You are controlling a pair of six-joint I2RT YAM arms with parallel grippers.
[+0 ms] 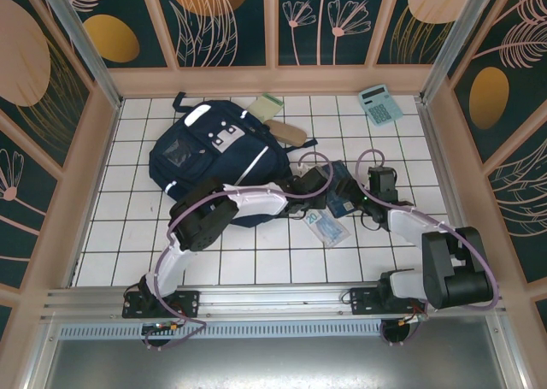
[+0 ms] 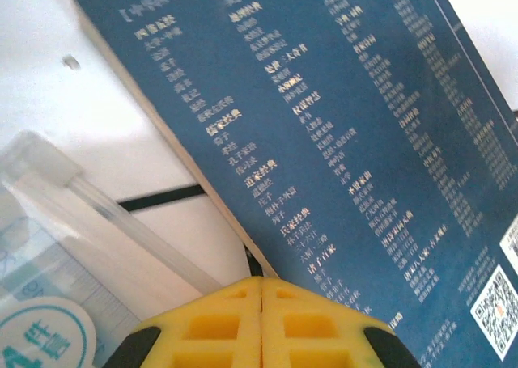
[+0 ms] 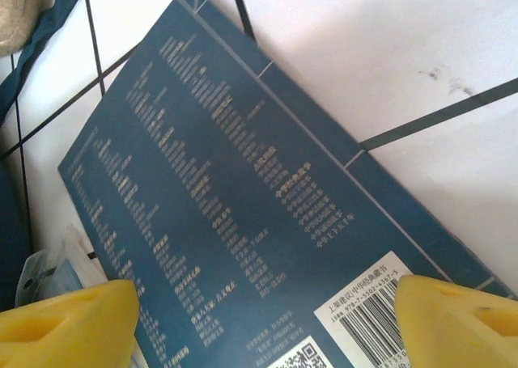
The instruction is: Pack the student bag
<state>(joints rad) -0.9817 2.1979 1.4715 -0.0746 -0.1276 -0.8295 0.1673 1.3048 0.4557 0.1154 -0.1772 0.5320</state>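
Student bag [image 1: 201,160]: navy backpack, flat on tiled table [image 1: 256,265]. Blue book [image 3: 227,190]: back cover up, under right gripper [image 3: 263,326], fingers spread wide. Left gripper [image 2: 261,323]: fingers pressed together near book.

A white tabletop [image 1: 256,261] gridded with dark grout lines lies flat under the yellow fingers [image 3: 65,323]. Beyond and beside them stand teal wall panels [image 1: 226,21] with peach flowers, framed in pale wood.

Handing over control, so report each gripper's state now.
Left gripper: shut, nothing visible between its fingers, at the blue book's edge.
Right gripper: open, above the blue book, gripping nothing.
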